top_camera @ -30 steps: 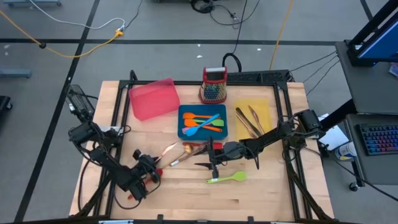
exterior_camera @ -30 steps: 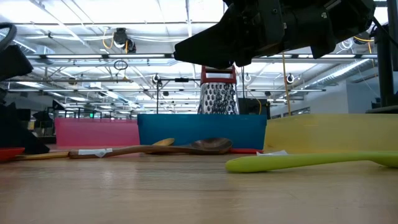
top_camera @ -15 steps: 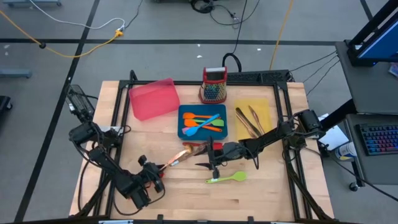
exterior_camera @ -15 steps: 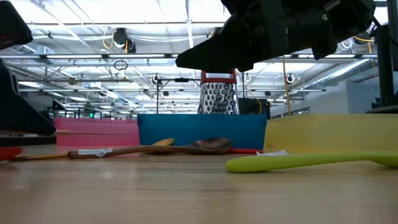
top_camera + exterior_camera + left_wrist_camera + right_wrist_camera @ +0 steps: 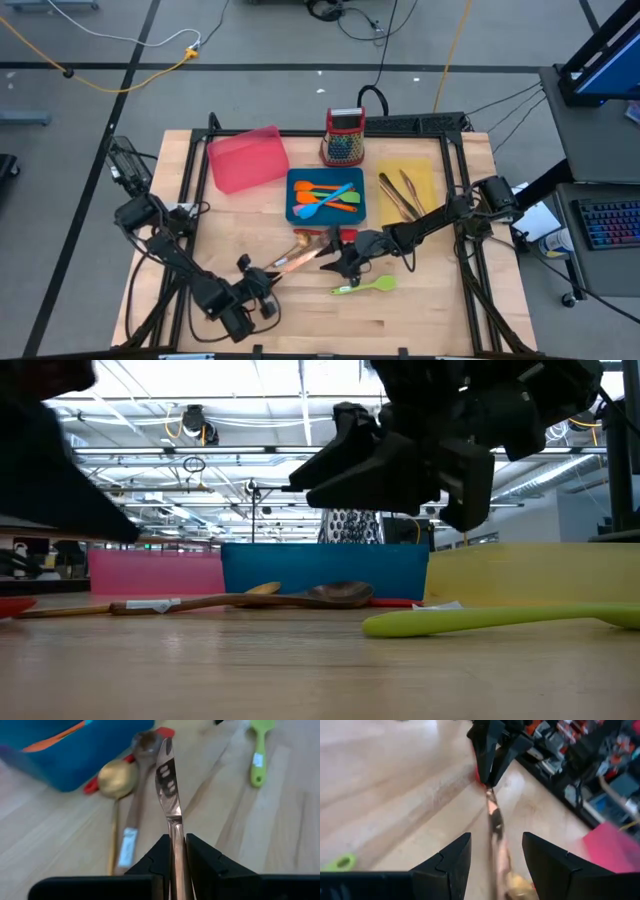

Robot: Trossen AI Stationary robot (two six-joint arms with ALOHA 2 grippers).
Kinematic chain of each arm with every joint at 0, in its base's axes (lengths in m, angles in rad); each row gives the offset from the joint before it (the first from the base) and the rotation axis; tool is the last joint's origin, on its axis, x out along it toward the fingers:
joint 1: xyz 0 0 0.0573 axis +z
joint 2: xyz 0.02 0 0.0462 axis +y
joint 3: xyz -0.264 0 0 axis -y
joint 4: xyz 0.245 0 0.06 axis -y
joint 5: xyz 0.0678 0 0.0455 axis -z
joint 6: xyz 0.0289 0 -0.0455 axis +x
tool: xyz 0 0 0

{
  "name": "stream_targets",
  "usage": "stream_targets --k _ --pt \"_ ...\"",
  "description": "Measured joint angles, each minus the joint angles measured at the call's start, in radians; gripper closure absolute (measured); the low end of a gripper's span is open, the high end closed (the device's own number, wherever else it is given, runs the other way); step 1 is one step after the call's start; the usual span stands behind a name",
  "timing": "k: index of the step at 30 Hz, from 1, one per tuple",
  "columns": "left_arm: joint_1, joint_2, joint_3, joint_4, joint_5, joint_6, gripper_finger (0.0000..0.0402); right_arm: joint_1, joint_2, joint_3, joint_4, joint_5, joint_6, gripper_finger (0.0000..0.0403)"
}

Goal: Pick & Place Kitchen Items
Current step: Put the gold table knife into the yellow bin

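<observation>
Your two dark arms reach over the table's near half.

Your left gripper (image 5: 262, 290), low near the front edge, has its fingers (image 5: 159, 856) clamped on a copper-toned knife (image 5: 168, 787). Your right gripper (image 5: 330, 263), near the centre, holds its fingers (image 5: 451, 861) spread apart, nothing between them.

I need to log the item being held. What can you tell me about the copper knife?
The copper knife is slim, shiny, copper-toned metal, with dark and light reflections on its blade. The left gripper is shut on its handle, so the blade juts forward over the wooden table, toward the blue tray. In the high view it slants between the left gripper and the wooden spoon. The right gripper hangs open over its blade end, apparently not touching it.
</observation>
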Motion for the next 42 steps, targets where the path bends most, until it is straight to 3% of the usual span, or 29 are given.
stream_targets --k 3,13,22,28,42 --pt "0.034 0.000 0.000 0.092 0.017 0.094 0.0350 0.000 0.000 0.000 -0.002 0.000 -0.079 0.0232" --pt "0.116 -0.001 0.000 0.233 0.048 0.201 0.0350 0.012 0.000 0.000 -0.074 0.003 -0.114 0.0232" --pt "0.161 -0.001 0.000 0.432 0.087 0.374 0.0350 0.011 0.000 0.000 -0.070 0.078 -0.175 0.0232" --pt "0.189 -0.001 0.000 0.466 0.127 0.416 0.0350 0.015 0.000 0.000 -0.054 0.077 -0.181 0.0237" --pt "0.202 -0.001 -0.001 0.528 0.150 0.446 0.0350 0.023 0.000 -0.001 -0.055 0.069 -0.198 0.0386"
